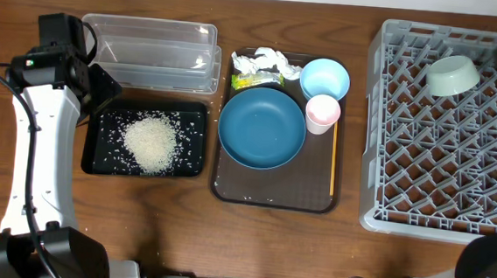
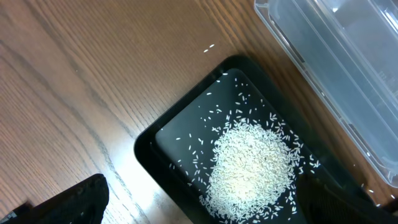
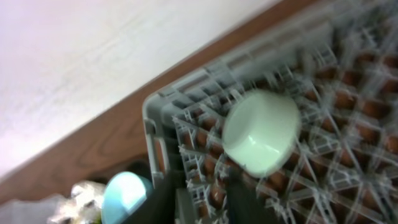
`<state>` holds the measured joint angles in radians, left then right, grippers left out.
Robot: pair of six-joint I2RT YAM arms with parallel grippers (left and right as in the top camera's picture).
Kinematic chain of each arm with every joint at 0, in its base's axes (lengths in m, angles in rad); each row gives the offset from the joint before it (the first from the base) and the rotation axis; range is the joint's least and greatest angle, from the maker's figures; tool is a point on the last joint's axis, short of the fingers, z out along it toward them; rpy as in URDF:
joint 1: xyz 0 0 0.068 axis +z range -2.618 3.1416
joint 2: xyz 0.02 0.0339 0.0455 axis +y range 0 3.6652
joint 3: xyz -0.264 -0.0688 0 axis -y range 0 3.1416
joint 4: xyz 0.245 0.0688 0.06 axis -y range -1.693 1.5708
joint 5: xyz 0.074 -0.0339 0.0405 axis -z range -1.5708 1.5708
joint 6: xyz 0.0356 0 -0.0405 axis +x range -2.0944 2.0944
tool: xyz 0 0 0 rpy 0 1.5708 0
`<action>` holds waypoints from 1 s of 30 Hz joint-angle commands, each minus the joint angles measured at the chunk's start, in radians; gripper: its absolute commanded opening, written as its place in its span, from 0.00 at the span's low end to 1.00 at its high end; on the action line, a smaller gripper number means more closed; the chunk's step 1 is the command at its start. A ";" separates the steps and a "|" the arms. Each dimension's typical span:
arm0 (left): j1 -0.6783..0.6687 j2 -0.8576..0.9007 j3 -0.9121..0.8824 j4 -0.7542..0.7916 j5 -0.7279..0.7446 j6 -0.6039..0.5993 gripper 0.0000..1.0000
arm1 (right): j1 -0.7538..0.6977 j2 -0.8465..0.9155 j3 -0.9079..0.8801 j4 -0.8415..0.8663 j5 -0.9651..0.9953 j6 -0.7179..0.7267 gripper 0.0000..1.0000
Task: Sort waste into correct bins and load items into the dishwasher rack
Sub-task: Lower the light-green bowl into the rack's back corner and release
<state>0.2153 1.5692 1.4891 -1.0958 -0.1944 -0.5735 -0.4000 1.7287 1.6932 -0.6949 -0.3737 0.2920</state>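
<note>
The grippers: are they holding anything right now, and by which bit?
Nothing is held. The left gripper is open over the rice in the black tray. The right gripper is open too; the green bowl lies free in the rack.

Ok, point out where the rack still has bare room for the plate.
The rack is bare everywhere except its back middle, where one bowl lies: the whole front and both sides are free. The brown tray is crowded at the back; only its front strip is bare.
</note>
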 commanded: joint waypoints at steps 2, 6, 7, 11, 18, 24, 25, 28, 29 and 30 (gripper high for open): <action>0.003 0.003 0.020 -0.003 -0.016 -0.008 0.97 | 0.099 0.102 0.006 0.100 0.262 -0.042 0.16; 0.003 0.003 0.020 -0.003 -0.016 -0.008 0.97 | 0.142 0.232 0.006 0.272 0.398 -0.126 0.12; 0.003 0.003 0.020 -0.003 -0.016 -0.008 0.97 | 0.145 0.253 0.006 0.295 0.409 -0.144 0.12; 0.003 0.003 0.020 -0.003 -0.016 -0.008 0.97 | 0.142 0.328 0.006 0.330 0.479 -0.174 0.13; 0.003 0.003 0.020 -0.003 -0.016 -0.008 0.97 | 0.122 0.364 0.006 0.291 0.486 -0.174 0.09; 0.003 0.003 0.020 -0.003 -0.016 -0.008 0.97 | 0.113 0.362 0.006 0.233 0.588 -0.174 0.09; 0.003 0.003 0.020 -0.003 -0.016 -0.008 0.98 | 0.113 0.362 0.006 0.222 0.602 -0.174 0.08; 0.003 0.003 0.020 -0.003 -0.016 -0.008 0.98 | 0.113 0.348 0.006 0.167 0.668 -0.126 0.01; 0.003 0.003 0.020 -0.003 -0.016 -0.008 0.97 | 0.113 0.338 0.006 0.155 0.669 -0.106 0.01; 0.003 0.003 0.020 -0.003 -0.016 -0.008 0.98 | 0.114 0.327 0.006 0.147 0.668 -0.084 0.00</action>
<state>0.2153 1.5692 1.4891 -1.0958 -0.1944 -0.5732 -0.2722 2.0895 1.7065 -0.5014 0.2066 0.1493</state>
